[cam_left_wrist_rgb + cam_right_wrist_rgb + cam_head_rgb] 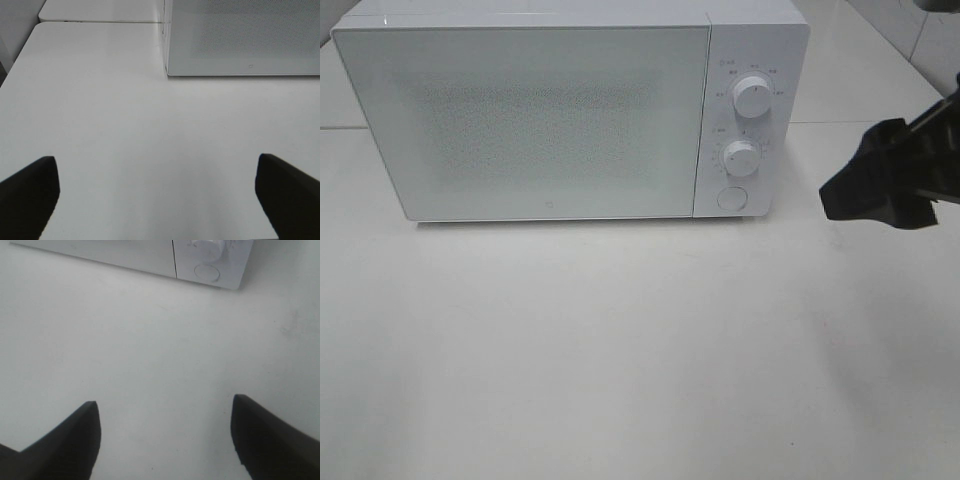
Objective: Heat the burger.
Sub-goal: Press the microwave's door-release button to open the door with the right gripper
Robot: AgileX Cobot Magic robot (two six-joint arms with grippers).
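From the high exterior camera, one white microwave (520, 110) stands at the back of the white table (620, 350), its door shut and the window too frosted to see through. Its control panel carries two round knobs, an upper knob (753, 97) and a lower knob (742, 157), and one round button (730, 198) below them. One black end effector shows here, the right end effector (865, 195), hanging above the table to the right of the microwave and apart from it. In the left wrist view, the left end effector (157, 200) has its two fingers (30, 195) spread to the edges of the picture, with only bare table (100, 110) between them and the microwave (240, 40) ahead. In the right wrist view, the right end effector (165, 440) also has its two fingers (75, 440) parted and grips nothing; the button (206, 272) lies ahead. Where the burger is cannot be told from any of the three views.
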